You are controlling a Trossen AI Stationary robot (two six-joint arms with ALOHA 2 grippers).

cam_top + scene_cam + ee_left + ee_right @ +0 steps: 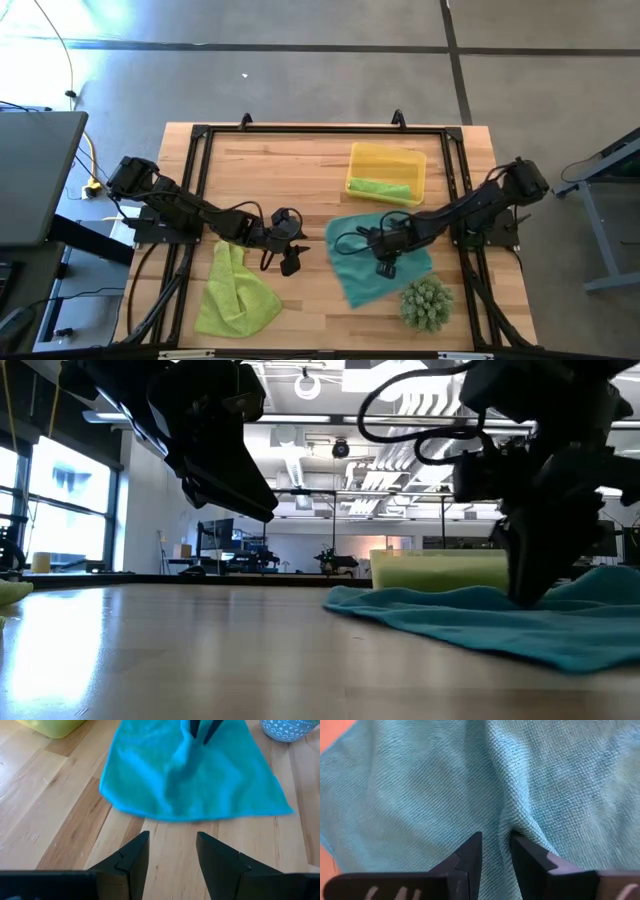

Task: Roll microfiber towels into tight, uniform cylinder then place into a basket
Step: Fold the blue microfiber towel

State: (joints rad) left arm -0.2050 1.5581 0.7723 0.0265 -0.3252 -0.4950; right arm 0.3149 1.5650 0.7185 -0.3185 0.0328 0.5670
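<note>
down on the teal towel [420, 780], the right gripper [495, 845] has its two dark fingers [467, 857] drawn near together, a ridge of the cloth pinched up in the narrow gap between them. whether the fold is fully clamped i cannot tell, but the tips press into the fabric and it puckers toward them. from above, the right gripper [385, 266] sits on the middle of that teal towel [352, 282], and its arm reaches in from the table's right edge, bent low and pointing down. the low view shows the same arm standing on the teal towel [470, 620], the cloth spread flat with rumpled folds.

the left gripper [172, 851] has its fingers parted with bare wood between them; it holds nothing. seen from above, the left gripper [290, 262] hangs near the table's middle, just beside one lime-green towel [235, 295] that lies crumpled at the front left.

the basket [418, 160] stands at the back right, touching the teal towel's far edge or nearly so, with a second lime-green towel [380, 187] lying inside it as a roll. only the high view shows that roll. the spiky green plant [427, 303] stands just beside the teal towel's near corner; the left wrist view shows its patterned pot [287, 730].
</note>
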